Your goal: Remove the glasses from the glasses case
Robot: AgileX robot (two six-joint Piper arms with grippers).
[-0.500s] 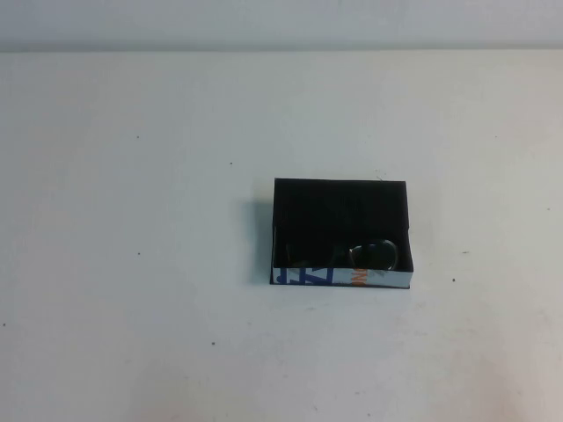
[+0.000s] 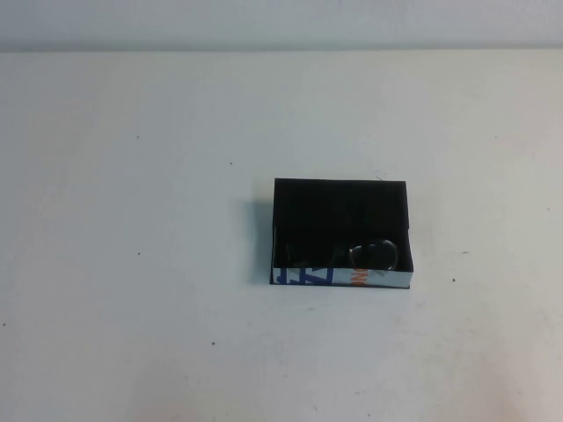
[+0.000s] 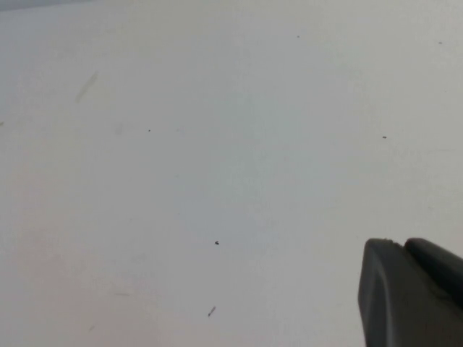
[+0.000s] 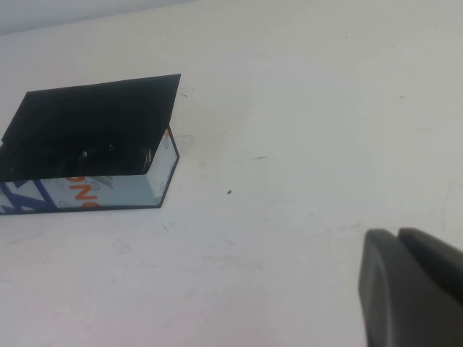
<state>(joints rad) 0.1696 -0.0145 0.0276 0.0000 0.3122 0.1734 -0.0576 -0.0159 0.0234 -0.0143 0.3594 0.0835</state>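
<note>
The black glasses case [image 2: 339, 211] lies open on the white table, a little right of centre, its near wall white with blue lettering and an orange mark. The dark glasses [image 2: 373, 255] lie inside against that near wall, towards the case's right end. The case also shows in the right wrist view [image 4: 94, 130], with the glasses [image 4: 108, 153] dim inside it. My right gripper [image 4: 399, 238] is shut and empty, off to the case's right. My left gripper [image 3: 399, 247] is shut and empty over bare table. Neither arm shows in the high view.
The white table [image 2: 132, 264] carries only small dark specks. Its far edge meets a pale wall [image 2: 281, 22] at the back.
</note>
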